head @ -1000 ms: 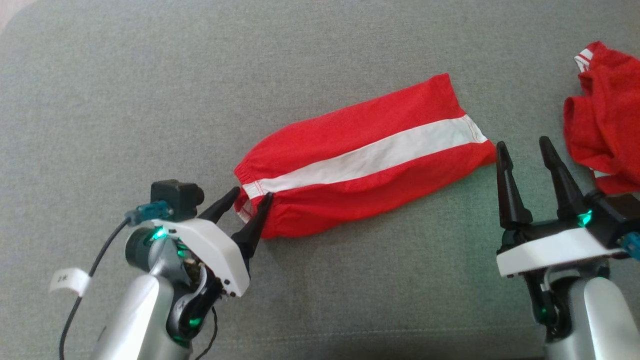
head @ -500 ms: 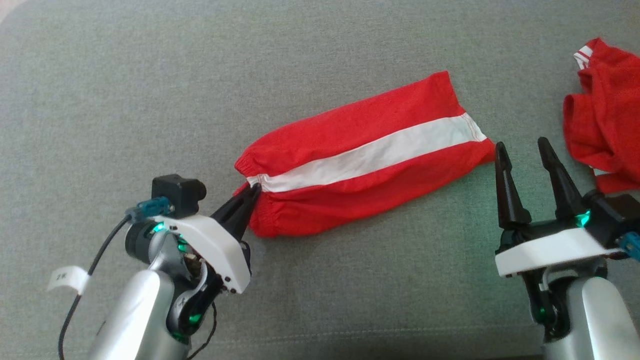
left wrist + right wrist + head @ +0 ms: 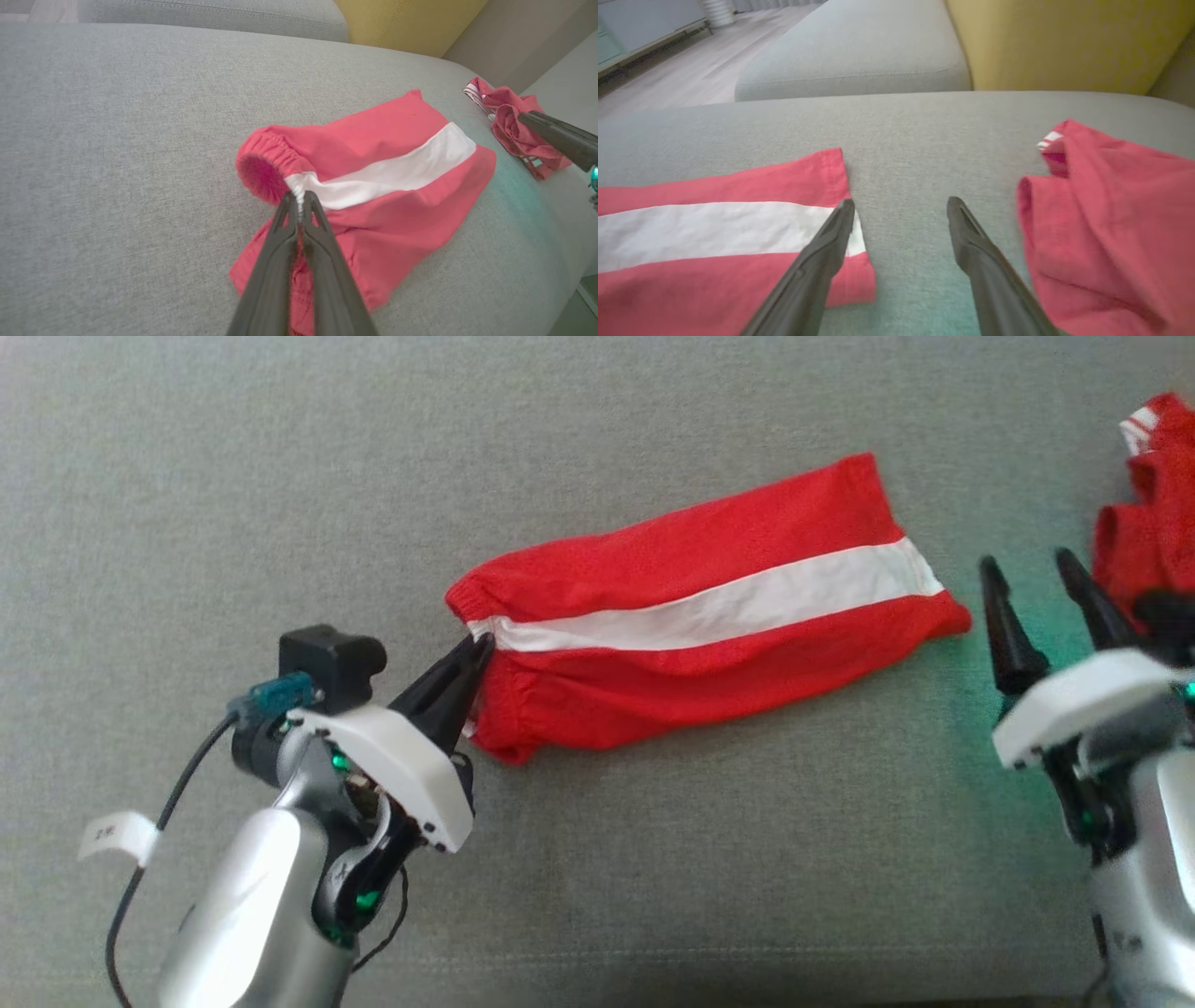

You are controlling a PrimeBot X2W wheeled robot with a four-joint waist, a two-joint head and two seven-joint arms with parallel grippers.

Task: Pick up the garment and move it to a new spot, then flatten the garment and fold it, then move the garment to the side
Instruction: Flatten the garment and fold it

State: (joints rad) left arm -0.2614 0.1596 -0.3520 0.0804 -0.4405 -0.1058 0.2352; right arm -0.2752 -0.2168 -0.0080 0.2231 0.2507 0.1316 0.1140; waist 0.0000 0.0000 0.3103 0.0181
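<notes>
The garment [image 3: 709,616], red with 1 white stripe, lies about in the middle of the sofa [image 3: 280,476] seat, with its waistband toward the left. The left end effector [image 3: 478,649] has its 2 fingers pressed together and pinches the waistband at the end of the stripe. The right end effector [image 3: 1026,562] is spread and holds nothing, just beside the hem end. Another red cloth [image 3: 1153,513] lies crumpled near the right edge of the seat.
</notes>
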